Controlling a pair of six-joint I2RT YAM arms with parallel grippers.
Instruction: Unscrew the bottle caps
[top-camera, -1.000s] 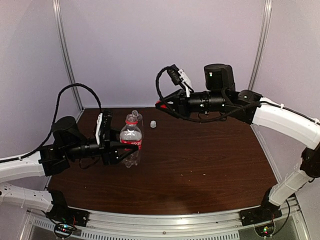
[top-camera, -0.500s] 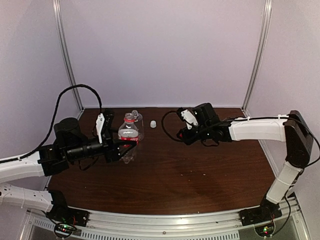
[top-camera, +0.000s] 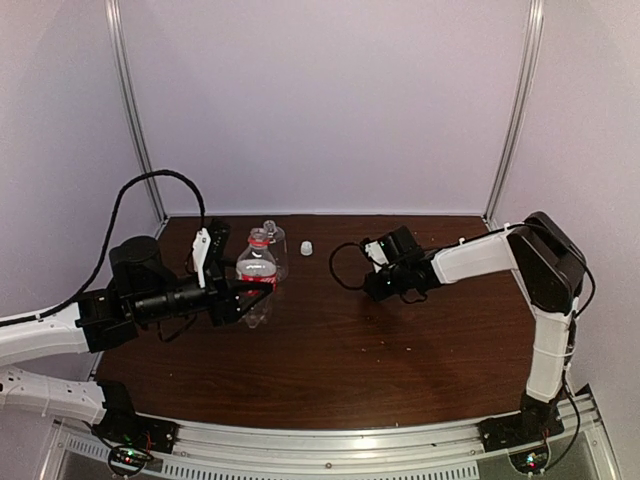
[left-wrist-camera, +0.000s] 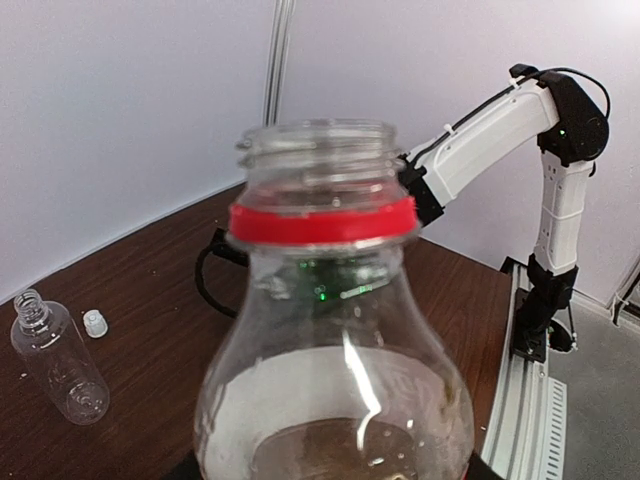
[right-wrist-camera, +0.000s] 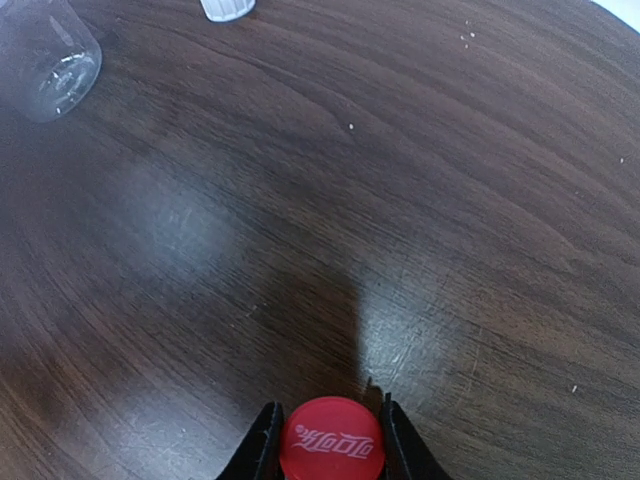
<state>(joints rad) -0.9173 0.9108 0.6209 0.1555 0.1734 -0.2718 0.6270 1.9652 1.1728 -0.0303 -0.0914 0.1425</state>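
The counter (top-camera: 380, 350) lies close beneath my right claw (right-wrist-camera: 329, 425). My left claw (top-camera: 248, 293) is clamped round the red-labelled bottle (left-wrist-camera: 330, 330), upright, its neck open. The plain bottle (left-wrist-camera: 58, 360) sits just beyond that claw, uncapped. My right claw pinches the red cap (right-wrist-camera: 331, 442) tight. The white cap (top-camera: 306, 247) rests well ahead of it.

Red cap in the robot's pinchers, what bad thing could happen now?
1. The red cap sits pinched in the right gripper near the table; dropped on its edge, it might roll away.
2. The left gripper holds the open red-label bottle close to the plain bottle; a swing could knock that one over.
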